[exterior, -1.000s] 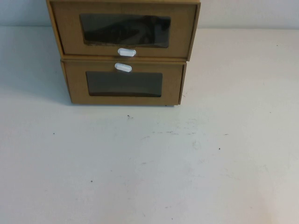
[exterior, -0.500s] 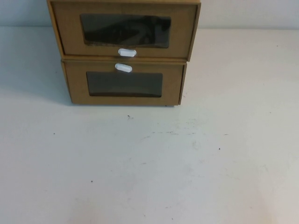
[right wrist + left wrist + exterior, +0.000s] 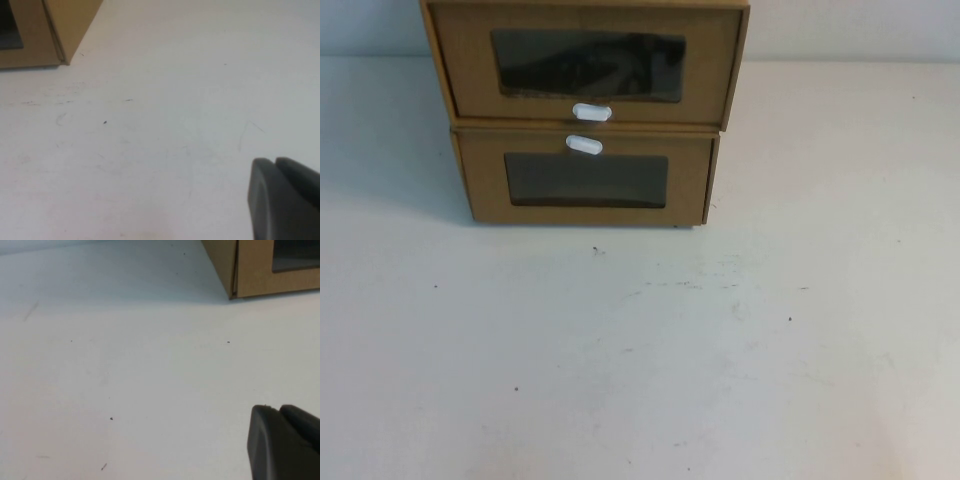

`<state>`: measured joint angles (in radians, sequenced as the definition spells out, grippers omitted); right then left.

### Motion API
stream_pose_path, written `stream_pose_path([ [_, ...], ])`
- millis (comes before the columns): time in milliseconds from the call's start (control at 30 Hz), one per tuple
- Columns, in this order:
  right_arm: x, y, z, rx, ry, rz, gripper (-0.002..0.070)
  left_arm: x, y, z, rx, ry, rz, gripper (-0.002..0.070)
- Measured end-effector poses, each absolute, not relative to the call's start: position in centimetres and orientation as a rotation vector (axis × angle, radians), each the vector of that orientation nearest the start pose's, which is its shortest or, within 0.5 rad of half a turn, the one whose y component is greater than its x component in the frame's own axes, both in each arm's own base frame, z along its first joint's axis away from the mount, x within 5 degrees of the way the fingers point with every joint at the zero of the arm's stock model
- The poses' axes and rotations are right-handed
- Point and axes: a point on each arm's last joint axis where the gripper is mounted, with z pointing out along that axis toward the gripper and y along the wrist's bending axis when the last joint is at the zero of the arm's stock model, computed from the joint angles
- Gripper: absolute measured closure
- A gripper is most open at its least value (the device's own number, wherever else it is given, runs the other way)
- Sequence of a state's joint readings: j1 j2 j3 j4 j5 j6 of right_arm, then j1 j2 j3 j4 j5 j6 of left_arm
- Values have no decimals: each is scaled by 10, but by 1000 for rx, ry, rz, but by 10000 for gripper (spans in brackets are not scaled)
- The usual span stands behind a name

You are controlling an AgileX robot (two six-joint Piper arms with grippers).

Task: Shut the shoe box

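The shoe box (image 3: 470, 75) is the upper of two stacked brown cardboard boxes at the table's far side. It has a clear window and a white pull tab (image 3: 592, 112) below it. Its drawer front juts a little forward over the box beneath. Neither gripper shows in the high view. My left gripper (image 3: 280, 412) is shut and empty, low over bare table, well short of the boxes. My right gripper (image 3: 275, 164) is also shut and empty over bare table, off the boxes' right corner.
The lower cardboard box (image 3: 480, 180) has its white tab (image 3: 584, 145) above its window. Its left corner shows in the left wrist view (image 3: 255, 270) and its right corner in the right wrist view (image 3: 45, 30). The white table (image 3: 640, 350) spreads in front.
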<state>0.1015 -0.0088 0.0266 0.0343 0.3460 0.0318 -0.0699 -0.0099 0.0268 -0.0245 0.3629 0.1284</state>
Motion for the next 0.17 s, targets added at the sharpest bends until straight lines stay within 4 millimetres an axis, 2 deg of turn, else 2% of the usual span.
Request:
stream_pose_path([
  [167, 53, 6, 174, -43, 1848, 126, 689, 53, -4, 172, 169, 1856, 17, 678],
])
